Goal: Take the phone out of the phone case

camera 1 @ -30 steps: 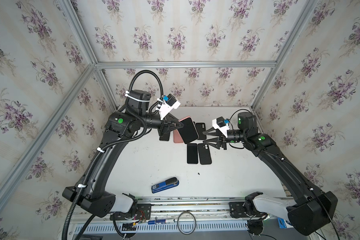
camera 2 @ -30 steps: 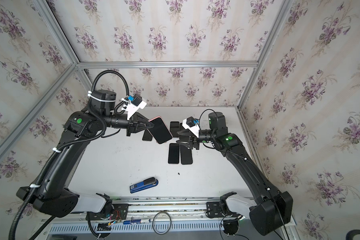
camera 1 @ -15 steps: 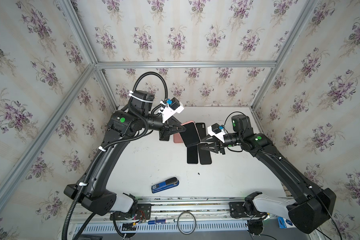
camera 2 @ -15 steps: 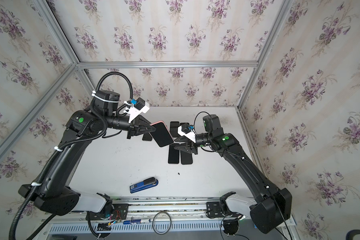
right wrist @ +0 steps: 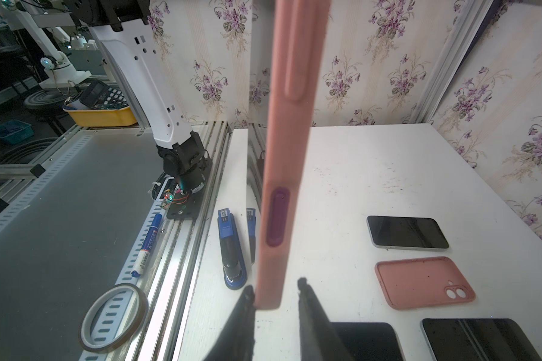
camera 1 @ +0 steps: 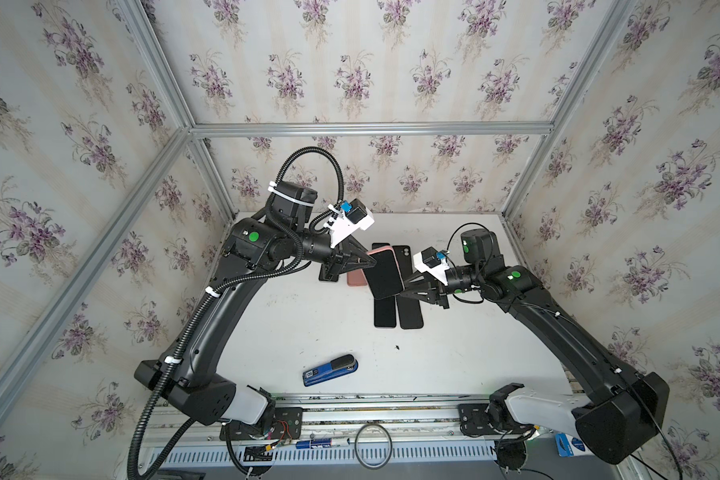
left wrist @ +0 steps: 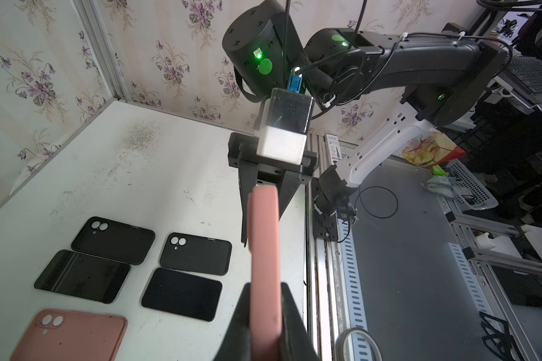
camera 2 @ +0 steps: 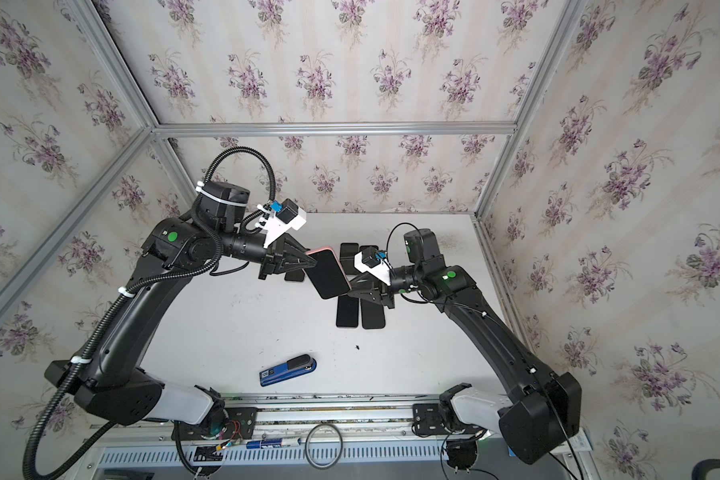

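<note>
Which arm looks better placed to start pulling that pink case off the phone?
Probably the right: the right end effector straddles the free end of the pink-cased phone, jaws not yet closed, while the left end effector clamps the other end.

**Top views.** The held phone (camera 1: 385, 276) covers parts of two dark phones (camera 1: 384, 318) on the tabletop (camera 1: 308, 324) and much of a loose pink case (camera 1: 355, 279). The tips of the right gripper (camera 1: 405, 286) lie behind its edge.

**Right wrist view.** The pink phone case (right wrist: 291, 156) runs off the frame's edge, so the hold on it is unseen. A dark phone (right wrist: 366, 340) and a pale-rimmed phone (right wrist: 476, 339) are cut off.

**Left wrist view.** Only the case's side shows and the screen is hidden. The jaws of the left gripper (left wrist: 265, 286) and a tape roll (left wrist: 357, 330) are cropped.
</note>
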Robot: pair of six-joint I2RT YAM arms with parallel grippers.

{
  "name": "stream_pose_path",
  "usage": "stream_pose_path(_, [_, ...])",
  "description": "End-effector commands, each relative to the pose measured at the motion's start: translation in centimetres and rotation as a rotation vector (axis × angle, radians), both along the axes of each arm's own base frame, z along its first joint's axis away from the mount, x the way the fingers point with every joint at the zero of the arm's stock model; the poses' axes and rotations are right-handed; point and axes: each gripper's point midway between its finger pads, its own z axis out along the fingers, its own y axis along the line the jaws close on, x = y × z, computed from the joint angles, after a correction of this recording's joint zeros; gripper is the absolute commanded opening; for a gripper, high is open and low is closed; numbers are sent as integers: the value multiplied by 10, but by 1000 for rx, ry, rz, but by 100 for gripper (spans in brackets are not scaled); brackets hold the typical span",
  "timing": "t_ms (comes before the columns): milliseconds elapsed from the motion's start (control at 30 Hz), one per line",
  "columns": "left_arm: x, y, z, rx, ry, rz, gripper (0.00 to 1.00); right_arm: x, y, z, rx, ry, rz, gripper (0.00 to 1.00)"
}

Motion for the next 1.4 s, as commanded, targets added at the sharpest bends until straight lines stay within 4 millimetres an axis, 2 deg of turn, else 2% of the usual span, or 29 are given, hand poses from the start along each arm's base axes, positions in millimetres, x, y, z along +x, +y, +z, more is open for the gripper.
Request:
stream_pose_path(0, [-4,-4,9,-35,-21,-43,0,-1,2,7,20,-32,25,23])
stream_pose_path(267, [-9,-7,12,-53,-14,-78,0,-3,2,4,6,-53,54,0])
stream_pose_path(467, [-22,-15,17,-94,22,-152,0,-2,0,3,-14,-141,58,0])
stream_pose_path(667, [-19,-31,6,-96,111,-196,0,23,0,-14,-165,-305,25,0])
stream_pose_path(867, [-14,-39,2,-104,165,-216,0,41,-1,-16,-216,-429,-4,0])
stream_pose_path(1000, [-12,-41,3,-105,178,-214,0,56,-3,-24,-279,-523,-26,5])
stream_pose_path(1100, [-13,-42,5,-116,187,-227,0,69,-5,-22,-309,-602,-61,7])
stream_pose_path(1233, [-12,-43,7,-119,190,-227,0,83,-6,-17,-311,-692,-120,20])
stream_pose_path(1333, [-10,-42,7,-116,193,-215,0,90,-10,-12,-287,-689,-202,26])
stream_pose_path(1367, [-9,-41,8,-115,193,-208,0,90,-12,-11,-270,-680,-236,32])
